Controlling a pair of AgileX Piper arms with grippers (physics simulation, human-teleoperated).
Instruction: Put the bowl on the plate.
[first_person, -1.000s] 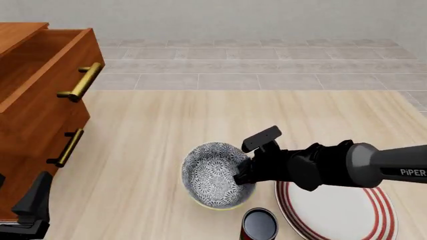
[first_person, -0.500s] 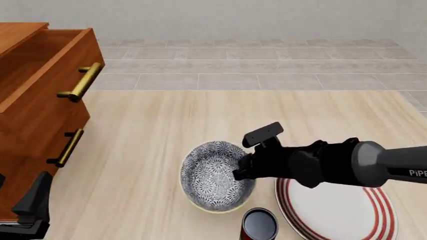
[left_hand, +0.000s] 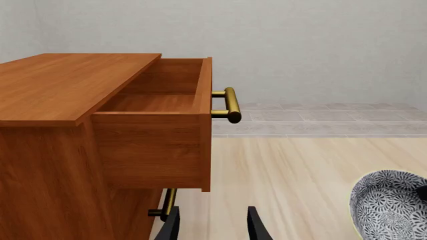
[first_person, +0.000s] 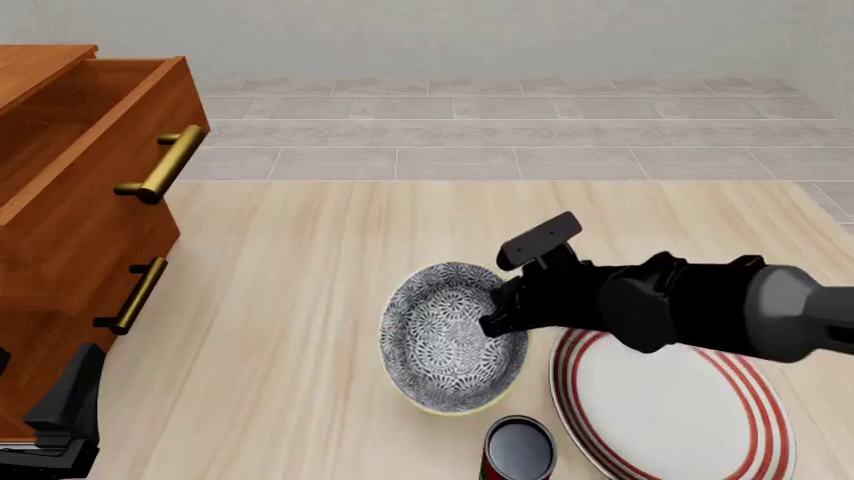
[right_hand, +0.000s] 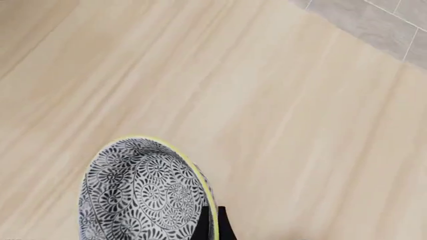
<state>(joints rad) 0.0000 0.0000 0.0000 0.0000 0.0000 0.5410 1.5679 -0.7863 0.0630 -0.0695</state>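
Observation:
The bowl (first_person: 443, 338), grey-and-white floral with a pale yellow rim, hangs tilted just above the table, its opening turned toward the left. My right gripper (first_person: 497, 312) is shut on its right rim; in the right wrist view the dark fingers (right_hand: 212, 226) pinch the bowl (right_hand: 137, 200) at its edge. The plate (first_person: 674, 415), white with red rings, lies flat on the table just right of the bowl and under the right arm. At the front left corner, far from both, sits my left gripper (first_person: 60, 420). It stands open (left_hand: 213, 229) with nothing between its fingers, and the bowl (left_hand: 390, 206) shows at that view's edge.
A small dark round can (first_person: 518, 448) stands right in front of the bowl, close to the plate's left rim. A wooden cabinet (first_person: 67, 230) with its top drawer (left_hand: 160, 135) pulled out and brass handles (first_person: 163, 165) fills the left side.
The right gripper has lifted the bowl and carried it a little to the right, toward the plate. The bowl is more tilted now. The left arm has not moved.

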